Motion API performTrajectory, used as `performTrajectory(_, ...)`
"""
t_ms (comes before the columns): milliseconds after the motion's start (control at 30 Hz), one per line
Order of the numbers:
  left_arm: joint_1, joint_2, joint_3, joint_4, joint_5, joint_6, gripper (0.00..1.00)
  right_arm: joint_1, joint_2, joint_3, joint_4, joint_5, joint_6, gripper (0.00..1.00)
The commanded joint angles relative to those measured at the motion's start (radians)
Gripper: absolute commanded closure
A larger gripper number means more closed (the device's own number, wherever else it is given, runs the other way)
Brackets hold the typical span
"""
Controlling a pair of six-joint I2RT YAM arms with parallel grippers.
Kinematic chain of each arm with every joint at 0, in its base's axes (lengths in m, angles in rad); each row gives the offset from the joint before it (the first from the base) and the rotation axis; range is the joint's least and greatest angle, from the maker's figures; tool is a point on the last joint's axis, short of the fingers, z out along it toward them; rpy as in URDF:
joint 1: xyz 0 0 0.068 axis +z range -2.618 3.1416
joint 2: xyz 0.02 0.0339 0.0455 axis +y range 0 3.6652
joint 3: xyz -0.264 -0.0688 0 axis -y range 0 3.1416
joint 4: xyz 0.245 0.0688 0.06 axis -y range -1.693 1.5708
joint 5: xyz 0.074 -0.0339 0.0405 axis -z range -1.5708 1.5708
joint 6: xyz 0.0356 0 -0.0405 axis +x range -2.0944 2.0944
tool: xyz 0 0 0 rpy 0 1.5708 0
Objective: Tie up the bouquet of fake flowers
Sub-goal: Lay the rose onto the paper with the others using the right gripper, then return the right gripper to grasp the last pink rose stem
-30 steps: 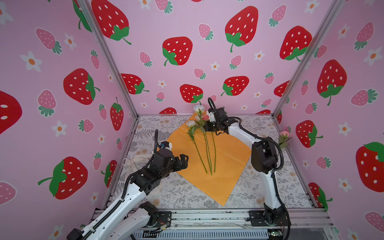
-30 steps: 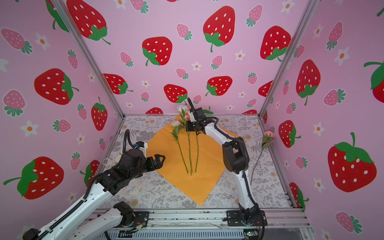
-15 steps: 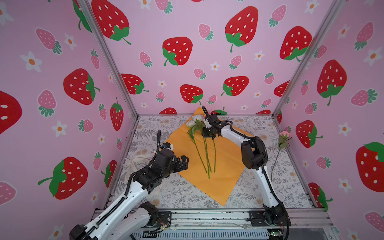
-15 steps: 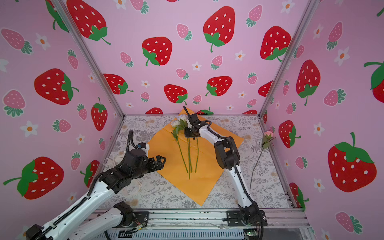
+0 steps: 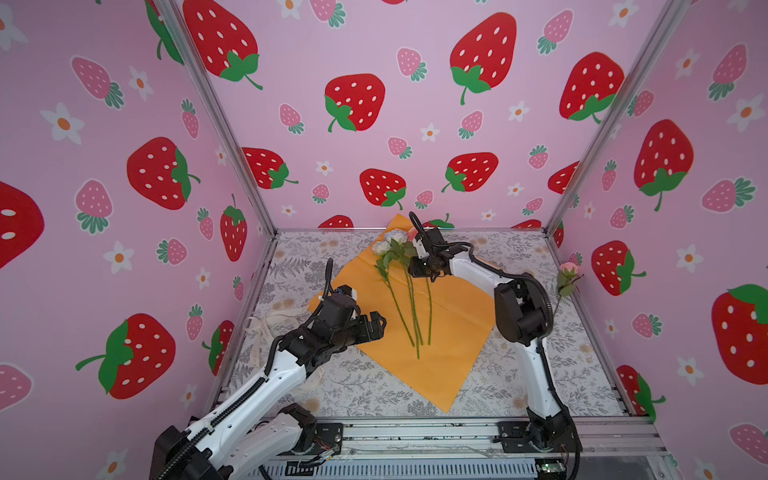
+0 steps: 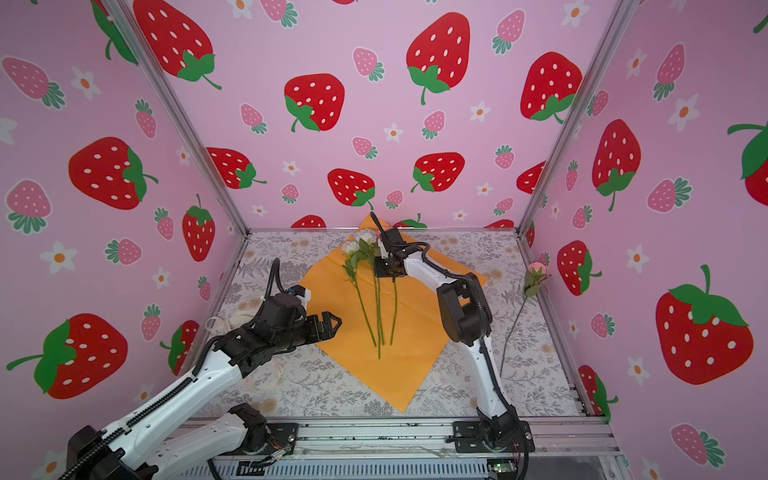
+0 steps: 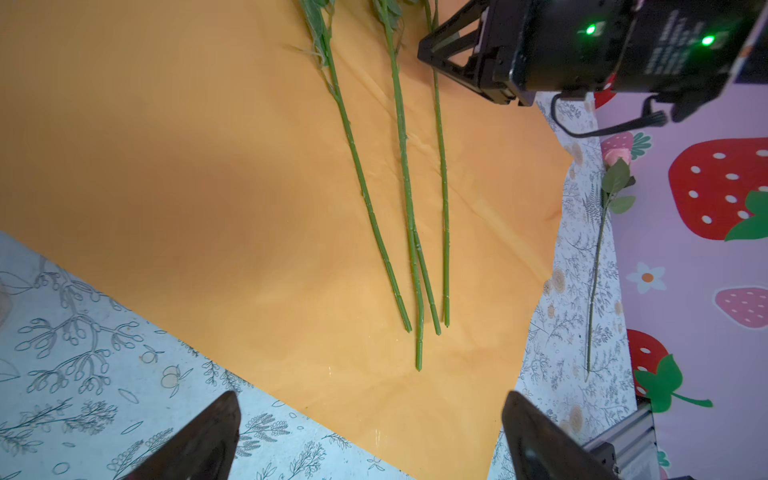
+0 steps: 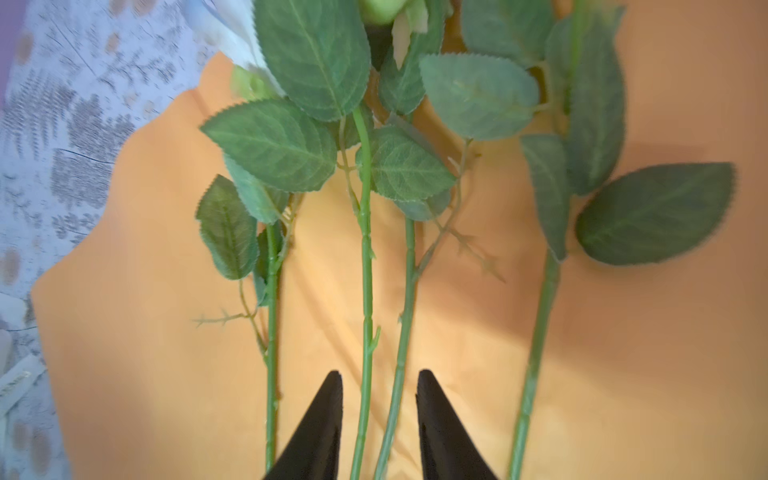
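The bouquet of fake flowers (image 5: 409, 303) lies flat on its orange wrapping paper (image 5: 457, 324), with white and pink heads toward the back wall and several green stems pointing to the front. My right gripper (image 5: 415, 266) hovers low over the upper stems just below the leaves. In the right wrist view its jaws (image 8: 379, 382) stand open, two stems (image 8: 365, 270) running between them untouched. My left gripper (image 5: 376, 324) is wide open over the paper's left edge. In the left wrist view its fingertips (image 7: 370, 419) frame the paper's near corner below the stem ends (image 7: 417, 361).
A single pink rose (image 5: 566, 274) lies along the right wall, off the paper. A cream ribbon (image 5: 270, 324) is bunched on the floral mat behind my left arm. Strawberry-print walls close in three sides; a metal rail (image 5: 415, 432) runs along the front.
My right gripper came down with one flower, laid it on the paper and opened its jaws off the stem. My left gripper shifted slightly, still wide open.
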Motion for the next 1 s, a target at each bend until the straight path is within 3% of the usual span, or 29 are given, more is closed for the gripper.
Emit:
performTrajectory(0, 0.005, 0.038, 0.017, 0.065, 0.090, -0.006, 0.01, -0.037, -0.161, -0.114, 0.106, 0.064, 0.001, 0.65)
performTrajectory(200, -0.001, 0.136, 0.040, 0.134, 0.180, -0.016, 0.01, -0.178, -0.432, -0.501, 0.266, 0.118, 0.045, 0.64)
performTrajectory(500, -0.092, 0.340, 0.161, 0.185, 0.256, 0.011, 0.01, -0.542, -0.758, -0.961, 0.350, 0.137, 0.061, 0.64)
performTrajectory(733, -0.214, 0.566, 0.355, 0.179, 0.322, 0.029, 0.01, -0.777, -0.810, -1.089, 0.314, 0.104, -0.037, 0.62)
performTrajectory(967, -0.322, 0.741, 0.515, 0.165, 0.353, 0.023, 0.01, -0.823, -0.684, -0.999, 0.204, 0.347, -0.116, 0.59)
